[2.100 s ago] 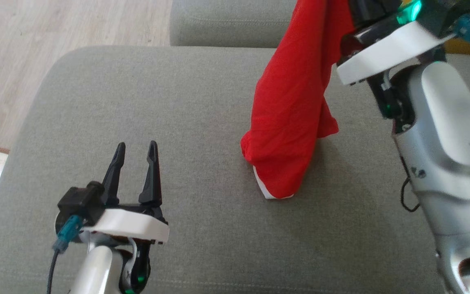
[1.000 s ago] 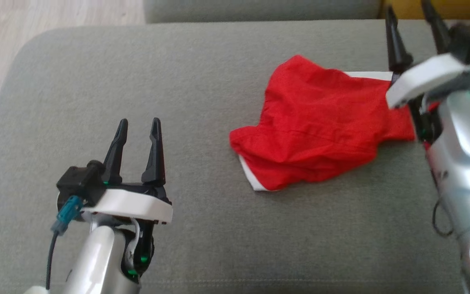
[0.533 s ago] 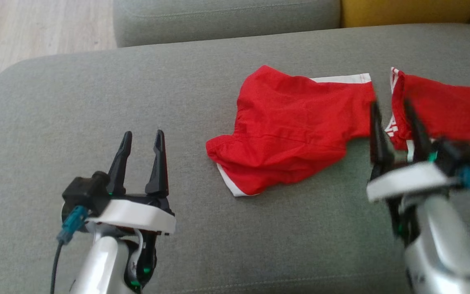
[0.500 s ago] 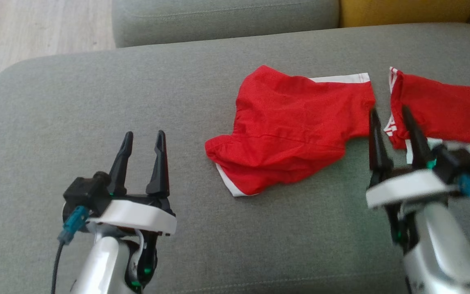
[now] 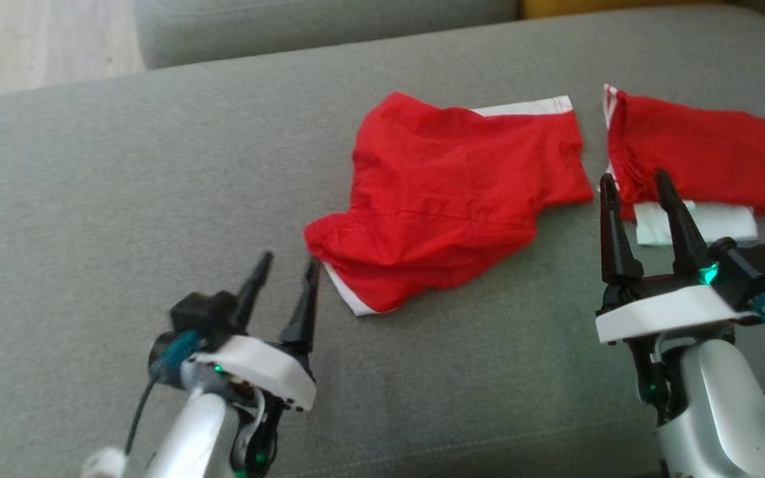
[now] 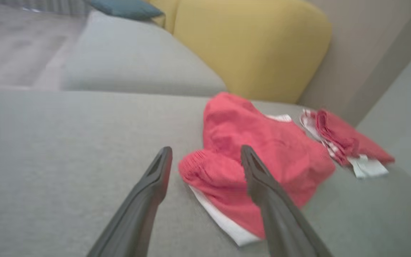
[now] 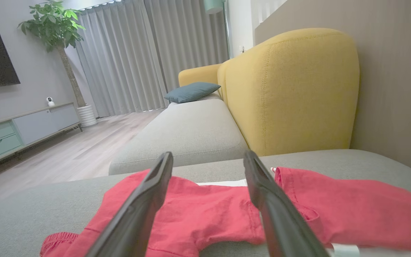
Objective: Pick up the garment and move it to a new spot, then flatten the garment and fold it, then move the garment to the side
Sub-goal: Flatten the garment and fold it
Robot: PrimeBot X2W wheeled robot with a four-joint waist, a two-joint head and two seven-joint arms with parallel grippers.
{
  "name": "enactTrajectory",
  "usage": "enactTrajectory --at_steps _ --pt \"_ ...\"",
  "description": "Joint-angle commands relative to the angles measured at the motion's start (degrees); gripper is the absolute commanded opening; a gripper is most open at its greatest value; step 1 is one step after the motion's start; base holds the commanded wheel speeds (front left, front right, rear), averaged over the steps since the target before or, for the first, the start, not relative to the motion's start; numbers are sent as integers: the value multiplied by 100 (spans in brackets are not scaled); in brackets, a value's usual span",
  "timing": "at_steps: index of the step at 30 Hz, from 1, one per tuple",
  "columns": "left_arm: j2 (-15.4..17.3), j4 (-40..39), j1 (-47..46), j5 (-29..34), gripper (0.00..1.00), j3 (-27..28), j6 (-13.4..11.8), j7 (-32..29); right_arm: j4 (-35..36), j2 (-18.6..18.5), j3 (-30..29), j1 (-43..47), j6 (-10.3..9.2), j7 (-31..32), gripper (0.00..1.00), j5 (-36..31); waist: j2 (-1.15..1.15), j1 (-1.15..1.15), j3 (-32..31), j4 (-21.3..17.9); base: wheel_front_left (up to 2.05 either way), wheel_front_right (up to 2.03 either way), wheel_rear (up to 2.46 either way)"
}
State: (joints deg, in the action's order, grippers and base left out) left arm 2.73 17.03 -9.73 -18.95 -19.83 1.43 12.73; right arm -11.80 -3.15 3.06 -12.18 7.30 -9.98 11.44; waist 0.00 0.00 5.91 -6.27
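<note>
Since two seconds back, when the garment [image 5: 455, 199] hung from my right gripper [image 5: 634, 176], it had come down onto the grey seat [image 5: 123, 199] and lay there loose and rumpled. My left gripper [image 5: 291, 260] had closed in on its nearest corner, the one edged in white.

Nearest to me, both grippers were empty with their fingers spread apart. The left one pointed at that corner from just beside it, not yet touching as far as I could tell. In the left wrist view the bunched corner sat between my fingers. The right gripper stood near the garment's right edge, and its wrist view looked over the red cloth.

I judged the move to a new spot done and the flattening about to begin. Next I would need each gripper to pinch an opposite edge and draw the cloth out smooth.

Beyond it to the right lay a second red garment [image 5: 694, 153], apart from mine, so my right pinch had to avoid it. Farther off rose the yellow backrest [image 7: 291, 89].
</note>
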Motion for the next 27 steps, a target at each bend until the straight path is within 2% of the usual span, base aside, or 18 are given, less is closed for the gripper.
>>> enactTrajectory --at_steps 1,3,5,12,18,21,24,25,26,27 --pt "41 4 -457 20 100 109 77 -99 244 25 149 -118 19 29 100 44 0 0 109 -126 0 0 0" --pt "44 499 -775 -53 100 15 203 -402 300 26 196 -136 19 44 100 71 0 0 238 -295 0 0 0" --pt "45 781 -989 -68 100 6 197 -537 323 26 196 -156 19 37 100 85 0 0 320 -398 0 0 0" --pt "141 1654 -1508 128 100 26 -165 -883 368 26 200 -217 19 -15 100 135 0 0 514 -643 0 0 0" --pt "233 2288 -1850 265 100 -17 -347 -1029 365 26 250 -268 19 -67 100 185 0 0 642 -789 0 0 0" --pt "239 2500 -1977 263 100 -32 -336 -989 352 27 279 -286 19 -93 100 208 0 0 687 -842 0 0 0" --pt "224 2641 -2096 243 100 -101 -187 -912 341 27 304 -291 19 -114 100 220 0 0 717 -875 0 0 0" --pt "216 2647 -2139 238 13 -129 -121 -838 337 27 307 -294 19 -120 100 223 0 0 725 -883 0 0 0" --pt "208 2643 -2180 233 0 -154 -64 -755 332 27 294 -298 19 -130 100 229 0 0 729 -890 0 0 0" --pt "199 2616 -2222 230 0 -175 -14 -649 328 27 268 -307 19 -144 100 238 0 0 728 -895 0 0 0"
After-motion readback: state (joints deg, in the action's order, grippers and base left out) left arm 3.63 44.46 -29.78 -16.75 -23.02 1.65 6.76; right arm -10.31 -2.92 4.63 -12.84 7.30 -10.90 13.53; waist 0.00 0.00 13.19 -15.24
